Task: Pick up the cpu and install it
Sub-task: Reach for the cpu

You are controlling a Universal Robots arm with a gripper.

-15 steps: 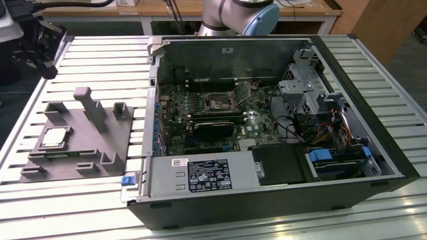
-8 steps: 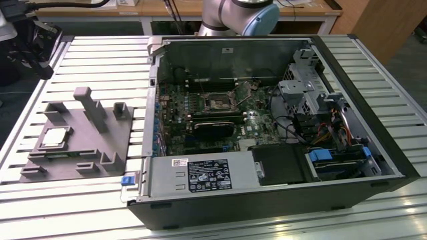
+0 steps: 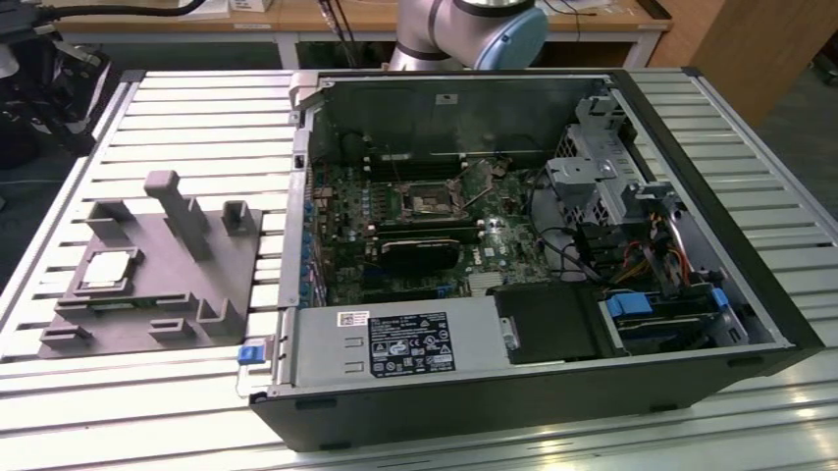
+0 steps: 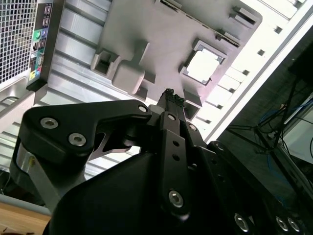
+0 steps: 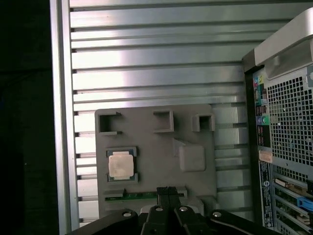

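At the exterior view's left, low in the frame, a grey plastic tray (image 3: 234,265) with upright blocks lies on the slatted metal counter (image 3: 210,118). The cpu (image 3: 109,270) sits flat in a square recess near the tray's left edge, its pale metal top facing up, nothing touching it. Just beside the tray, filling the middle and the exterior view's right, an open computer case (image 3: 740,255) lies on its side. Inside it, the motherboard carries a dark, metal-framed socket (image 3: 429,199) near the frame's centre, well apart from the cpu. A boxy power supply (image 3: 392,343) sits along the case's near wall, and drive bays with blue tabs (image 3: 642,304) occupy the lower right. The arm's pale base (image 3: 472,29) rises behind the case at the upper middle.

In both wrist views the tool (image 4: 171,95) (image 5: 167,192) is closed, its two dark fingertips pressed together with nothing between them. It hangs over the tray (image 4: 146,24) (image 5: 146,142), near the edge where a green strip (image 5: 137,196) lies in a slot. The cpu (image 4: 203,66) (image 5: 120,164) rests in its recess, near the fingertips but clearly apart from them. The case's perforated rear panel (image 5: 288,117) with its coloured ports stands beside the tray.
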